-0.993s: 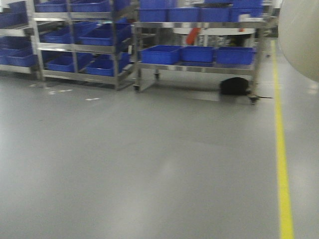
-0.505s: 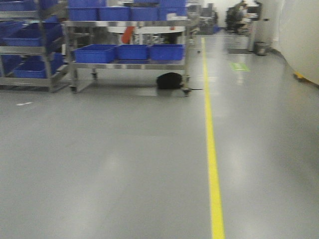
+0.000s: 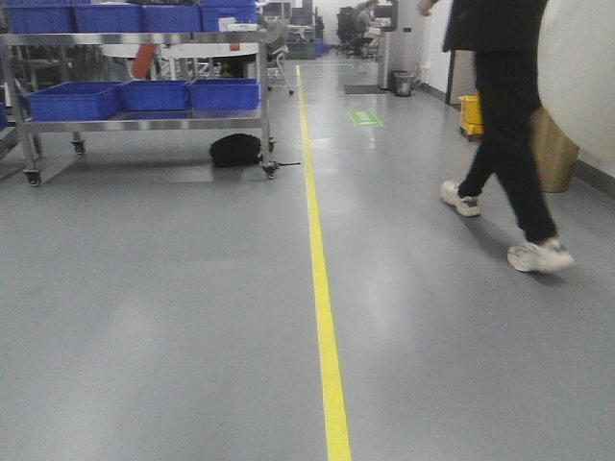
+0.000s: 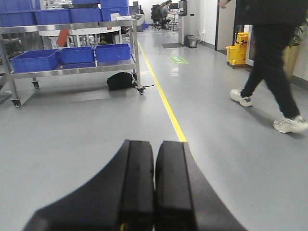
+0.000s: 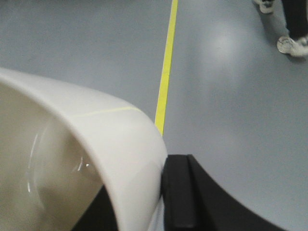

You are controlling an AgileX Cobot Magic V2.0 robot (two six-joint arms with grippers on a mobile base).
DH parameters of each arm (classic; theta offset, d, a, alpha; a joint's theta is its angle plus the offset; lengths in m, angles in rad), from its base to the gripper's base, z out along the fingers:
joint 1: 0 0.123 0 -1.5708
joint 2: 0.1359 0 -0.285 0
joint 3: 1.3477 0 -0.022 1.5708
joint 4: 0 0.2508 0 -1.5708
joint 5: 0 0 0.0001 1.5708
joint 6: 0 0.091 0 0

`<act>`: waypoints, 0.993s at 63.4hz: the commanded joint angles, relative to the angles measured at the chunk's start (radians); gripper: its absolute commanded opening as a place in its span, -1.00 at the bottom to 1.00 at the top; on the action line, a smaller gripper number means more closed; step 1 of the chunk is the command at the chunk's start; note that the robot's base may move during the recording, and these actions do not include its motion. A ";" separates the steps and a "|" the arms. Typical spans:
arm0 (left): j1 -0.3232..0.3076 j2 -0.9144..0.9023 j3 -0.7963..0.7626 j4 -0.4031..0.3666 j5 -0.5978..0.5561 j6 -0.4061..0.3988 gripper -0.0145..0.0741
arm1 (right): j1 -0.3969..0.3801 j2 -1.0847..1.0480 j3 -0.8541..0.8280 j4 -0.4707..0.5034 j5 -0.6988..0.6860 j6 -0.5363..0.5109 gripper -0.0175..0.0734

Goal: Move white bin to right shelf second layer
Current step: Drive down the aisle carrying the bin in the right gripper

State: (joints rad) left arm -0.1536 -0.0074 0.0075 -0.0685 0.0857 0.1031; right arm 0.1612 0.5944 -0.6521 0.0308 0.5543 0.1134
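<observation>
**Bin in transit: robot carries a white tub across the workshop floor**

Nearest, the right gripper pinches the rim of the white bin, one black finger outside the wall and a dark shape that looks like the other finger inside. The tub hangs above the grey floor, with the yellow line passing under its rim. The left gripper is empty, fingers pressed together, just beside that line. Farther on, right of the line, a person in black is mid-stride. Beyond, left of the line, a wheeled steel rack holds blue crates, with a black bag beneath it. The right shelf second layer shows in no view, so this reads as the carrying leg. Next the base must find that shelf and square up, and the right arm must raise the bin to its level without loosening the pinch.
</observation>
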 commanded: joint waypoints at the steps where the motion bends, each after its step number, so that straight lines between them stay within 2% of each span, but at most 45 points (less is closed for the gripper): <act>1: -0.006 -0.014 0.037 -0.005 -0.086 -0.004 -0.48 | -0.006 -0.001 -0.033 0.003 -0.094 0.001 -0.49; 63: -0.006 -0.014 0.037 -0.005 -0.086 -0.004 -0.48 | -0.006 -0.001 -0.033 0.003 -0.093 0.001 -0.49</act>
State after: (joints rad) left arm -0.1536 -0.0074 0.0075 -0.0685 0.0857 0.1031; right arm 0.1612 0.5944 -0.6521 0.0308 0.5559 0.1134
